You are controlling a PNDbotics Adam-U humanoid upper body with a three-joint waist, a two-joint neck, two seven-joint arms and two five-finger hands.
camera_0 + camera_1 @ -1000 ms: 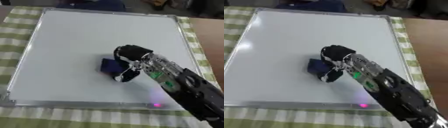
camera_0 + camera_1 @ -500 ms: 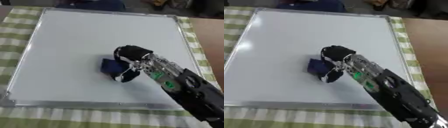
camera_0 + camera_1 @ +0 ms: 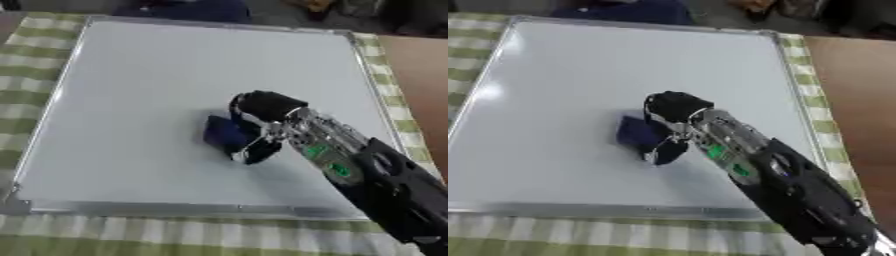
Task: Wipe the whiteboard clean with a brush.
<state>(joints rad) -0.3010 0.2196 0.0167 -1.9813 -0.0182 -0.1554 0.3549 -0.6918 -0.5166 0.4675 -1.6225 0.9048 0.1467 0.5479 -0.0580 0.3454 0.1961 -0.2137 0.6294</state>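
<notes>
The whiteboard (image 3: 157, 80) lies flat on the counter (image 3: 52, 235), which is covered with a green-and-white checked cloth, and from where I stand its whole surface looks white and bare. I can make out no writing or marks on it anywhere, neither toward the far edge nor along the near frame, though a faint trace could escape me. The right hand (image 3: 262, 112) reaches in from the lower right and sits a little below the middle of the board, its fingers curled round a small dark blue brush (image 3: 223, 134), which rests flat on the board. The brush peeks out on the left side of the hand, touching the surface. The left hand does not show at all.

Judging by this, the wiping seems done or very nearly so: nothing visible is left to erase. What may remain is a last pass over the patch hidden under the hand and arm, which I cannot check, and then lifting the brush off and setting it down beside the board
</notes>
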